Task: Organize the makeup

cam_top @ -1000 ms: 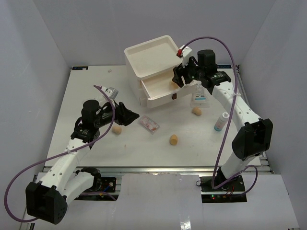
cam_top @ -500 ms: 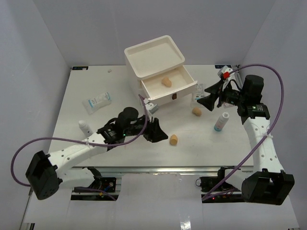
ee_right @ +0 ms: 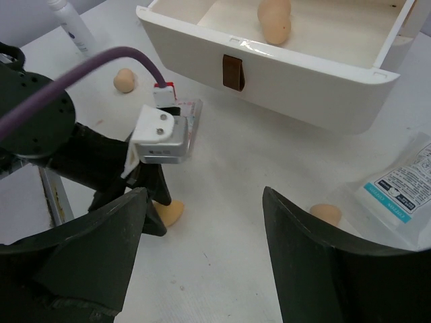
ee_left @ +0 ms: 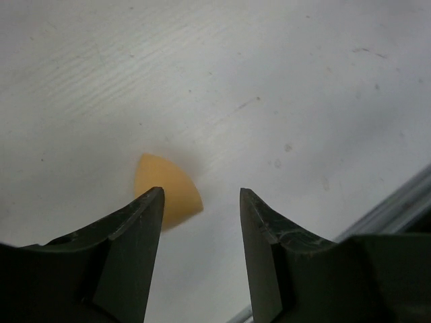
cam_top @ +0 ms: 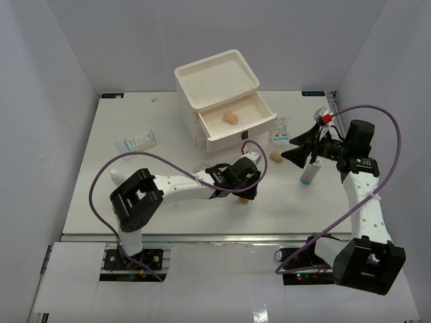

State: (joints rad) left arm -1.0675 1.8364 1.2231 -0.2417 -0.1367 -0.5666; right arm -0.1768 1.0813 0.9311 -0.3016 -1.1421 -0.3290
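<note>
A tan sponge [ee_left: 168,192] lies on the table at the tip of my left gripper's [ee_left: 201,202] left finger; the jaws stand open, nothing between them. In the top view that left gripper [cam_top: 246,190] hangs low over this sponge [cam_top: 242,199]. My right gripper [cam_top: 296,147] is open and empty, hovering right of the drawer. One sponge [cam_top: 231,118] lies in the open drawer [cam_top: 259,108], another sponge [cam_top: 276,156] on the table in front of it. The white-and-blue bottle [cam_top: 308,173] stands at the right. The clear case [ee_right: 191,122] shows beside the left wrist.
The cream drawer box [cam_top: 217,75] stands at the back centre. One packet [cam_top: 279,131] lies right of the drawer, another packet [cam_top: 138,141] at the left. A white bottle [cam_top: 118,177] stands front left. A further sponge [ee_right: 124,79] lies behind the left arm.
My left arm swept right across the table to the front sponge. My right arm drew back from the drawer to the right, and a sponge now lies in the drawer.
</note>
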